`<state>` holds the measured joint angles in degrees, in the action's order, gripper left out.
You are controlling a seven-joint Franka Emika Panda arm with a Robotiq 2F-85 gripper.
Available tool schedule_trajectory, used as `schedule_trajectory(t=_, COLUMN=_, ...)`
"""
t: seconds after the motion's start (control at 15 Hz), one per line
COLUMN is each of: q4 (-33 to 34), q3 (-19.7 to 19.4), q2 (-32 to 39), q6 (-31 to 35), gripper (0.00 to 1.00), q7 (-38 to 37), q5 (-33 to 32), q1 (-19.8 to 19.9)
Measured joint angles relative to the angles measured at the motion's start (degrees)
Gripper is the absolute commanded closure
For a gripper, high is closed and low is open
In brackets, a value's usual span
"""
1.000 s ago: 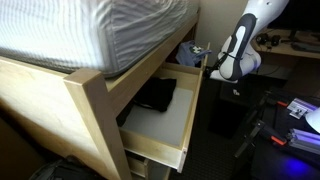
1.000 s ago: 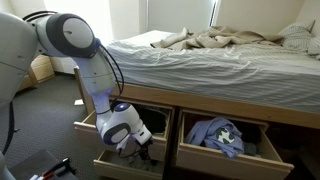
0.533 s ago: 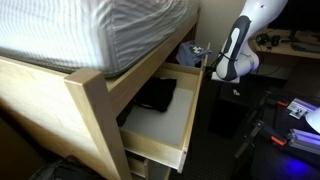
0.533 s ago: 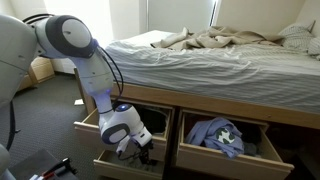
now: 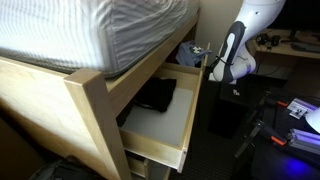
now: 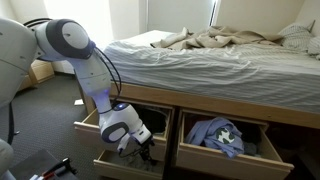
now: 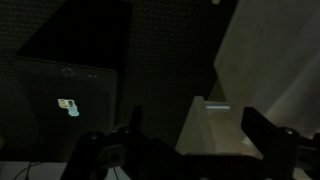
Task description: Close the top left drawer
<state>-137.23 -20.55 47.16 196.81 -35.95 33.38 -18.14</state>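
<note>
The top left drawer [image 5: 193, 112] stands pulled far out from under the bed, with a whitish-grey floor and a flat black item [image 5: 156, 95] at its back. In the exterior view from the front, it is the left drawer [image 6: 88, 125]. My gripper [image 5: 216, 72] hangs at the outer side of the drawer's front board, close to its far end, and shows low in front of the drawer [image 6: 140, 150]. In the dark wrist view my fingers [image 7: 195, 135] are spread apart with a pale wooden edge [image 7: 212, 120] between them. I cannot tell whether they touch it.
A lower drawer [image 5: 150, 165] of the same wood sticks out beneath. The right drawer [image 6: 222, 136] is open with blue clothes in it. The mattress [image 5: 90, 30] sits inside the frame's edge. A desk with clutter [image 5: 295, 108] stands beyond the arm.
My arm and gripper have barely moved. The drawer has not visibly moved.
</note>
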Motion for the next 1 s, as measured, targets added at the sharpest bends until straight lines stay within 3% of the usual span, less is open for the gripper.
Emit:
schedule_trajectory(t=0.53, q4=15.07, q3=8.92, q2=3.02, q6=0.99, gripper=0.0, q7=-4.16, q5=3.36, q1=4.73)
schedule_trajectory(t=0.8, q4=23.42, q3=10.16, q2=4.86, q6=0.97, gripper=0.0, q7=-4.3, q5=6.08, q1=3.82)
schedule_trajectory(t=1.0, q4=24.59, q3=10.19, q2=4.98, q6=0.97, gripper=0.0, q7=-4.3, q5=6.6, q1=3.47)
